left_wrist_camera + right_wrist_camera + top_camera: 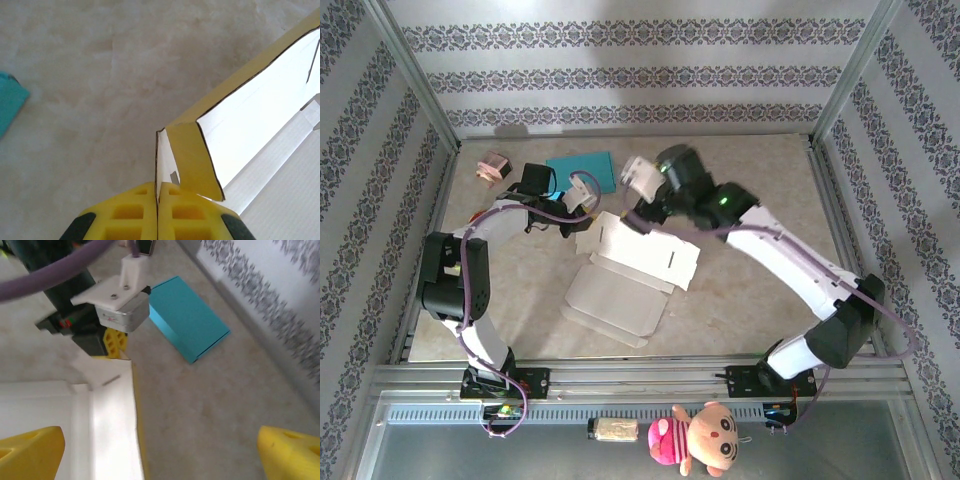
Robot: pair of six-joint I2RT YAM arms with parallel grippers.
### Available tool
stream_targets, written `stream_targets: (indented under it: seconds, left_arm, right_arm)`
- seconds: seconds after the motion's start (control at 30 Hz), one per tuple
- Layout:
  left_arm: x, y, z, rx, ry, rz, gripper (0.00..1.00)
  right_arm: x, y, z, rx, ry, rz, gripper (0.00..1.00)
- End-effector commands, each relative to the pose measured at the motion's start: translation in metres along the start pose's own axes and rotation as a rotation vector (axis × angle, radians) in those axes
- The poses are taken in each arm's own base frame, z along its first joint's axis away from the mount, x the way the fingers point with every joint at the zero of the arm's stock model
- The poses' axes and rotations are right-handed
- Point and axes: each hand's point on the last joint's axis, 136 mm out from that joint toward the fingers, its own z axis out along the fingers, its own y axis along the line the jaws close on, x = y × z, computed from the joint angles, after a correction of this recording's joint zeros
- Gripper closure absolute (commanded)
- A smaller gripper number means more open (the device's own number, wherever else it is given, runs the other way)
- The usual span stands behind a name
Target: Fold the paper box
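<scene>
Left gripper (157, 200): yellow fingers pressed together, clamped on the thin edge of a raised corner flap of the paper box (250, 115). Right gripper (160, 455): jaws spread wide and gripping nothing, one fingertip (30, 450) over the box's white panel, the other over bare table (225, 405).

One paper box (630, 270), white inside and tan along its cut edges, lies partly unfolded at the middle of the table. Its far end is lifted between the two grippers, and its near panels lie flat.

Beyond the box's far edge lies one flat teal box (582, 170), just beside the left gripper (582, 195). One small pink object (493, 168) sits near the table's far left corner. On the ledge in front of the arm bases lie one plush doll (705, 440) and one small pale roll (612, 430).
</scene>
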Motion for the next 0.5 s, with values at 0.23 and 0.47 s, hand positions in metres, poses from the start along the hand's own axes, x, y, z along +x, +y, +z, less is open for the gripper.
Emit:
stream_targets:
  seconds: [0.23, 0.47]
  left_arm:
    - [-0.059, 0.025, 0.012, -0.156, -0.209, 0.432, 1.00]
    - [-0.054, 0.025, 0.020, -0.184, -0.232, 0.479, 1.00]
  right_arm:
    - [0.055, -0.006, 0.043, -0.352, 0.375, 0.618, 0.17]
    - [0.057, 0.000, 0.071, -0.456, 0.316, 0.736, 0.43]
